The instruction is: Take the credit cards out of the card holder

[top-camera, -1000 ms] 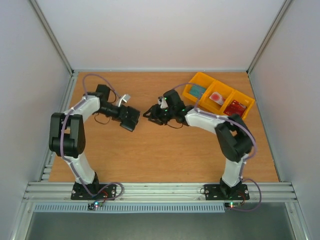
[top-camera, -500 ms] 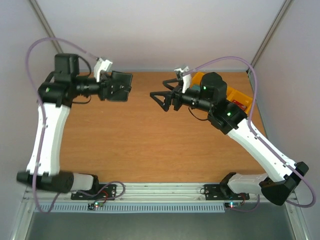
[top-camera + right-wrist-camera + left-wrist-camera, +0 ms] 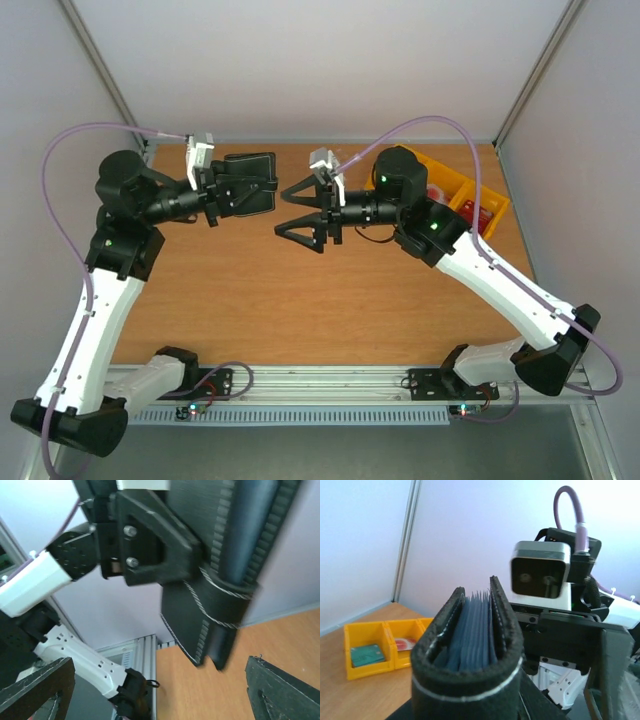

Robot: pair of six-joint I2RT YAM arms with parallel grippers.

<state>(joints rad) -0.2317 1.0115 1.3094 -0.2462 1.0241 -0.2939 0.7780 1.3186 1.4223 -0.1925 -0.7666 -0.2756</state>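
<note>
A: Top external: fixed, high, behind the bases, looking down and forward over the table [image 3: 300, 300]. Far enough off to hold both arms whole.

B: Left wrist: very near, looks out along the card holder [image 3: 470, 650], seen edge-on. It faces the right arm's wrist camera [image 3: 540, 575], with the yellow tray [image 3: 367, 670] far behind.

A: Right wrist: faces back the opposite way, holder close overhead, left arm [image 3: 85, 660] beyond. Frame seems rolled; blurred, not sure.

B: Shared: holder in all three views. The two wrist views look at each other. Tray shows in top and left wrist.
</note>
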